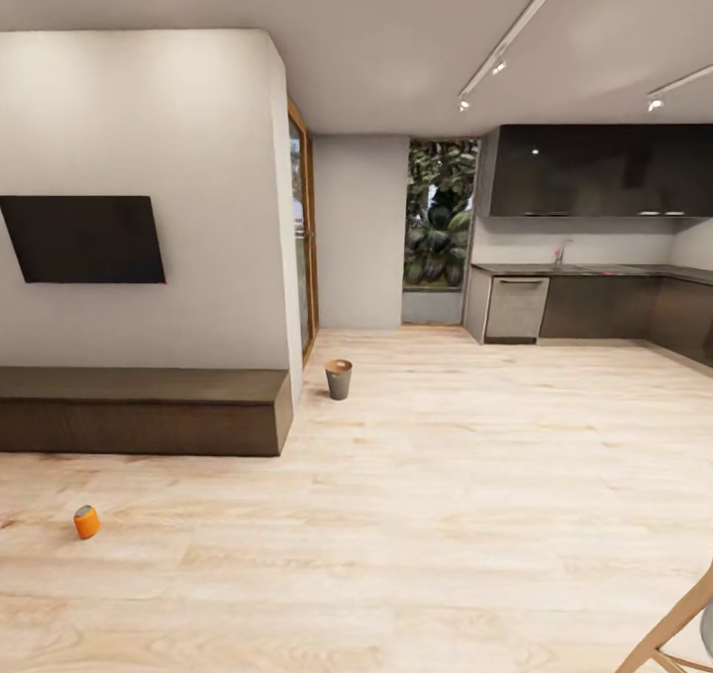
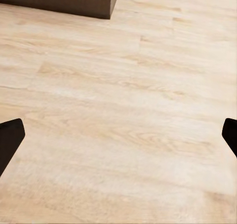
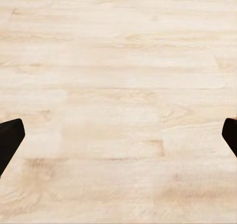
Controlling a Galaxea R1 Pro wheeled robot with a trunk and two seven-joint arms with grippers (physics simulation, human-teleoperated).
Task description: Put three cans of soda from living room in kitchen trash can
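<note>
A pale wood plank floor is stretching across an open living room and kitchen under a white ceiling with track lights. At about ten o'clock in the head view, a dark television is hanging on a white wall above a long, low dark wood bench. At about two o'clock, dark kitchen cabinets are running above a counter. Near twelve o'clock, a small grey trash can with a brown rim is standing upright on the floor, just beside the bench end. At about eight o'clock, a bright orange soda can is sitting on the floor well apart from the trash can, its long axis slightly tilted, pale top facing up; no label is readable. The left gripper and right gripper are hanging over bare floor with fingers spread wide, holding nothing.
</note>
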